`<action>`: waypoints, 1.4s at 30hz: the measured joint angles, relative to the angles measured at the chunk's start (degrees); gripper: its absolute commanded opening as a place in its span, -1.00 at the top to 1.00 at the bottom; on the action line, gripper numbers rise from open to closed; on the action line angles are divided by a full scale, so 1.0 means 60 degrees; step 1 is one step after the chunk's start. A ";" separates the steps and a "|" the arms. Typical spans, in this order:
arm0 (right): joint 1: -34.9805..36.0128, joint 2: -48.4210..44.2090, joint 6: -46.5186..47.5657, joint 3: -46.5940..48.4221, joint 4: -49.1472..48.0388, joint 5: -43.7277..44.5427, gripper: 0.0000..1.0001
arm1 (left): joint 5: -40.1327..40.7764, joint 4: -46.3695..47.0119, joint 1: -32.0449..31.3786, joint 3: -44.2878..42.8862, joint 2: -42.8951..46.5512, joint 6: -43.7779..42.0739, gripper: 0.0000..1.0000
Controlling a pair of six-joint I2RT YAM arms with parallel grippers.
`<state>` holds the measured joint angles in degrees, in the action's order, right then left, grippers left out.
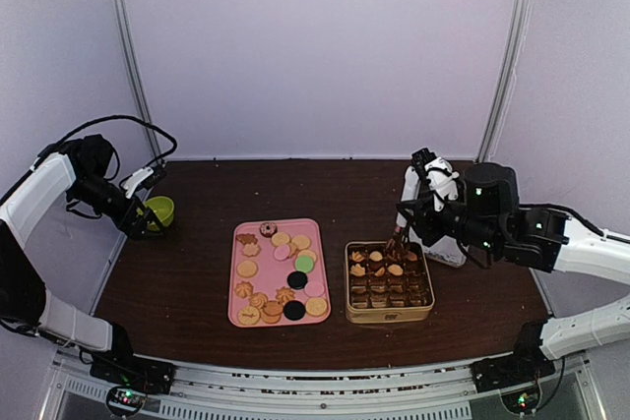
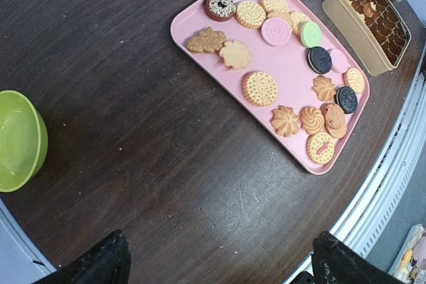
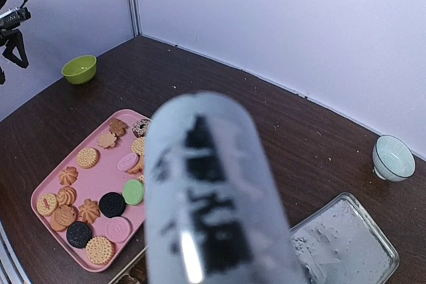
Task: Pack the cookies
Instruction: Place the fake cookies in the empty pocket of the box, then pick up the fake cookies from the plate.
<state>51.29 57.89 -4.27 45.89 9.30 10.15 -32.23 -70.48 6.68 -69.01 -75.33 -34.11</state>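
Observation:
Several cookies (image 1: 281, 272), tan, pink, black and green, lie on a pink tray (image 1: 236, 272) at the table's middle; they also show in the left wrist view (image 2: 259, 88) and the right wrist view (image 3: 86, 157). A gold tin (image 1: 389, 317) with divided cells stands right of the tray and holds several tan cookies (image 1: 376, 268). My right gripper (image 1: 409, 209) is shut on metal tongs (image 3: 206, 197), whose tips (image 1: 397, 241) hang over the tin's back row. My left gripper (image 2: 219, 264) is open and empty, high over bare table at the far left (image 1: 138, 213).
A green bowl (image 1: 159, 210) sits at the left back, beside my left gripper (image 2: 16, 141). A silver tin lid (image 3: 346, 244) lies right of the tin. A small pale bowl (image 3: 393, 157) stands near the back wall at the right.

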 measured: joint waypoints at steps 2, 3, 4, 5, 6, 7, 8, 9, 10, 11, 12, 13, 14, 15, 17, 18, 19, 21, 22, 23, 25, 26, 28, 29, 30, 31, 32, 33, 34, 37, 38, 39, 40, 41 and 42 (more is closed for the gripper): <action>0.0117 0.0208 -0.0015 0.0310 -0.0084 -0.0087 0.40 | 0.0062 0.0018 0.0000 0.0000 0.0000 0.0018 -0.96; 0.0211 0.0412 -0.0022 0.0521 -0.0189 -0.0127 0.40 | 0.0095 0.0025 0.0000 0.0000 0.0000 0.0033 -0.96; 0.0321 0.0634 -0.0026 0.0729 -0.0302 -0.0186 0.40 | 0.0153 0.0036 -0.0004 0.0000 0.0000 0.0058 -0.96; 0.0452 0.0874 -0.0026 0.0922 -0.0419 -0.0233 0.40 | 0.0233 0.0051 -0.0004 0.0000 0.0000 0.0098 -0.96; 0.0616 0.1169 -0.0033 0.1158 -0.0550 -0.0255 0.40 | 0.0331 0.0084 0.0000 0.0000 0.0000 0.0142 -0.96; 0.0809 0.1537 -0.0036 0.1424 -0.0732 -0.0317 0.40 | 0.0444 0.0109 -0.0004 0.0000 0.0000 0.0200 -0.96; 0.1005 0.1945 -0.0040 0.1705 -0.0889 -0.0415 0.40 | 0.0590 0.0142 -0.0004 0.0000 0.0000 0.0266 -0.96; 0.1169 0.2280 -0.0062 0.1931 -0.1024 -0.0481 0.40 | 0.0750 0.0182 0.0000 0.0000 0.0000 0.0313 -0.96; 0.1322 0.2645 -0.0080 0.2157 -0.1166 -0.0572 0.40 | 0.0922 0.0233 0.0000 0.0000 0.0000 0.0364 -0.96; 0.1504 0.3078 -0.0106 0.2441 -0.1341 -0.0685 0.41 | 0.1064 0.0277 0.0004 0.0000 0.0004 0.0423 -0.96; 0.1679 0.3552 -0.0142 0.2750 -0.1519 -0.0823 0.41 | 0.1195 0.0310 0.0004 0.0004 0.0015 0.0459 -0.96; 0.1796 0.3938 -0.0178 0.2969 -0.1676 -0.0943 0.41 | 0.1355 0.0372 0.0004 0.0011 0.0047 0.0506 -0.96; 0.1953 0.4401 -0.0219 0.3282 -0.1814 -0.1064 0.41 | 0.1497 0.0474 0.0007 0.0051 0.0106 0.0565 -0.96; 0.2062 0.4776 -0.0248 0.3493 -0.1949 -0.1166 0.41 | 0.1632 0.0543 0.0007 0.0091 0.0193 0.0623 -0.96; 0.2320 0.5584 -0.0324 0.3996 -0.2160 -0.1428 0.41 | 0.1956 0.0707 0.0007 0.0222 0.0430 0.0772 -0.96; 0.2419 0.5894 -0.0346 0.4171 -0.2240 -0.1530 0.41 | 0.2200 0.0838 0.0007 0.0324 0.0616 0.0878 -0.96; 0.2532 0.6196 -0.0364 0.4357 -0.2280 -0.1650 0.41 | 0.2401 0.0936 0.0007 0.0401 0.0761 0.0976 -0.95; 0.2732 0.6750 -0.0404 0.4714 -0.2324 -0.1847 0.41 | 0.2838 0.1147 0.0007 0.0565 0.1064 0.1162 -0.96; 0.2809 0.6936 -0.0415 0.4827 -0.2346 -0.1934 0.40 | 0.3034 0.1264 0.0007 0.0637 0.1184 0.1249 -0.96; 0.2885 0.7107 -0.0430 0.4911 -0.2379 -0.1996 0.40 | 0.3104 0.1308 0.0007 0.0667 0.1217 0.1286 -0.96; 0.2994 0.7289 -0.0459 0.4954 -0.2386 -0.2135 0.39 | 0.3166 0.1366 0.0007 0.0707 0.1231 0.1373 -0.96; 0.3060 0.7337 -0.0481 0.4954 -0.2382 -0.2167 0.37 | 0.3158 0.1402 0.0007 0.0725 0.1202 0.1424 -0.96; 0.3155 0.7402 -0.0532 0.4954 -0.2390 -0.2233 0.36 | 0.3060 0.1457 0.0007 0.0736 0.1104 0.1515 -0.96; 0.3177 0.7428 -0.0539 0.4954 -0.2401 -0.2244 0.36 | 0.3005 0.1490 0.0007 0.0739 0.1064 0.1541 -0.96; 0.3184 0.7446 -0.0557 0.4954 -0.2430 -0.2266 0.36 | 0.2914 0.1545 0.0007 0.0754 0.1020 0.1574 -0.96; 0.3184 0.7464 -0.0572 0.4954 -0.2452 -0.2266 0.35 | 0.2841 0.1559 0.0007 0.0765 0.1002 0.1599 -0.96; 0.3184 0.7475 -0.0576 0.4947 -0.2488 -0.2262 0.35 | 0.2772 0.1588 0.0007 0.0783 0.1002 0.1614 -0.96; 0.3184 0.7490 -0.0576 0.4940 -0.2532 -0.2255 0.35 | 0.2710 0.1606 0.0007 0.0801 0.1005 0.1621 -0.96; 0.3184 0.7501 -0.0579 0.4932 -0.2561 -0.2244 0.35 | 0.2637 0.1614 0.0007 0.0812 0.1013 0.1628 -0.96; 0.3184 0.7592 -0.0565 0.4907 -0.2630 -0.2164 0.32 | 0.2470 0.1690 0.0007 0.0841 0.1100 0.1625 -0.96; 0.3184 0.7628 -0.0561 0.4896 -0.2667 -0.2146 0.29 | 0.2419 0.1719 0.0007 0.0856 0.1151 0.1625 -0.96; 0.3184 0.7661 -0.0561 0.4870 -0.2685 -0.2135 0.28 | 0.2371 0.1756 0.0007 0.0889 0.1224 0.1614 -0.96; 0.3184 0.7690 -0.0550 0.4841 -0.2696 -0.2120 0.27 | 0.2331 0.1767 0.0007 0.0929 0.1293 0.1606 -0.96; 0.3184 0.7719 -0.0546 0.4827 -0.2699 -0.2113 0.27 | 0.2313 0.1763 0.0007 0.0973 0.1355 0.1596 -0.96; 0.3184 0.7752 -0.0525 0.4809 -0.2714 -0.2113 0.26 | 0.2280 0.1759 0.0007 0.1020 0.1410 0.1585 -0.96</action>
<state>70.39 104.40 -7.42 74.74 -6.98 -2.52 -18.55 -59.92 6.72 -62.89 -66.87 -24.60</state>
